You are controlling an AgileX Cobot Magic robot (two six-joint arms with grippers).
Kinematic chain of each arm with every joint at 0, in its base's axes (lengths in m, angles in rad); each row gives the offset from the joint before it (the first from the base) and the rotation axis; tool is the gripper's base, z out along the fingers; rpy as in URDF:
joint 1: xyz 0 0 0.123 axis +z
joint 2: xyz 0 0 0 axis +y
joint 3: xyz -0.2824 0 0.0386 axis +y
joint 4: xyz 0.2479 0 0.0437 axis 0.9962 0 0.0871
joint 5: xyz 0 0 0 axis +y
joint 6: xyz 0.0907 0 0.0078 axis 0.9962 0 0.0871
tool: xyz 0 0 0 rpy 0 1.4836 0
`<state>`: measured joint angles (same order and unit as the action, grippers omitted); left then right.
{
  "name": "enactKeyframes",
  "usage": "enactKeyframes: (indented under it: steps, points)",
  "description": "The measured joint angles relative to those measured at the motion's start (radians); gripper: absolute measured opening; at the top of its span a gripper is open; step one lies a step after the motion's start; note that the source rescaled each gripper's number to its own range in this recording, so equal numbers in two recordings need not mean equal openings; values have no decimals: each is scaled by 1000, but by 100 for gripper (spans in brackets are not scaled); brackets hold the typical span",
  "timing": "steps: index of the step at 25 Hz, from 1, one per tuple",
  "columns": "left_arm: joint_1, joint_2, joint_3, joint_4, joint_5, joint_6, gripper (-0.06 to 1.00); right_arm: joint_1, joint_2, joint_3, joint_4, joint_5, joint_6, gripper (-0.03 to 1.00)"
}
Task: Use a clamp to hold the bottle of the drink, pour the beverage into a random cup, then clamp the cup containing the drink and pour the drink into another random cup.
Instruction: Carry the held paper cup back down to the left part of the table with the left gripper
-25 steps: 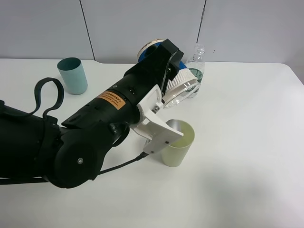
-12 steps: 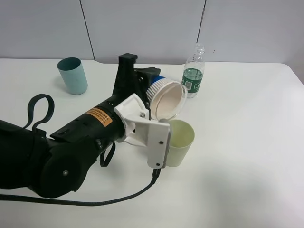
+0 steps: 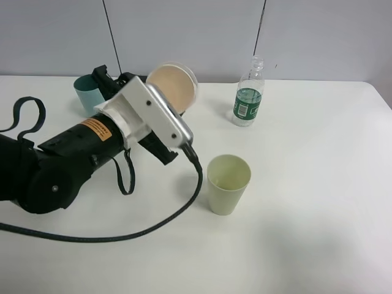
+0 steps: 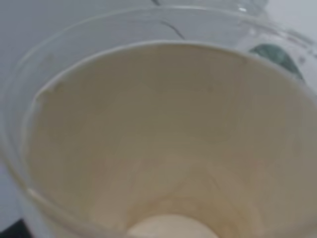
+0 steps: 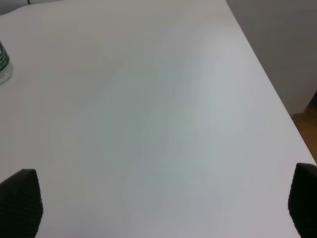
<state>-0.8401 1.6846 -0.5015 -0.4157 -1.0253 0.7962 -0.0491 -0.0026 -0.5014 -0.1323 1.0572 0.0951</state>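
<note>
Left jaws grip the paper cup (image 3: pixel 173 86), tilted mouth toward the camera

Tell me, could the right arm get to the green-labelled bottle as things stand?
Probably yes. The right tool is open and holds nothing, and bare table lies between it and the bottle. The bottle stands upright, clear of the yellow-green cup and of the left arm with its white cup.

A teal cup (image 3: pixel 87 92) stands upright on the white table (image 3: pixel 306 202), far back at about 10 o'clock. A grey wall (image 3: pixel 202 30) with dark lines runs behind the table, at 12 o'clock.
</note>
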Motion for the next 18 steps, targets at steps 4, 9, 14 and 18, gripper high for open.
enactKeyframes:
  steps: [4,9,14,18]
  points:
    - [145,0,0,207,0,-374,6,0,0,0,0,0,0,100]
    - [318,0,0,449,0,-698,6,0,0,0,0,0,0,100]
    - [449,8,0,623,-1,-745,6,0,0,0,0,0,0,100]
    - [527,48,0,756,-18,-756,6,0,0,0,0,0,0,100]
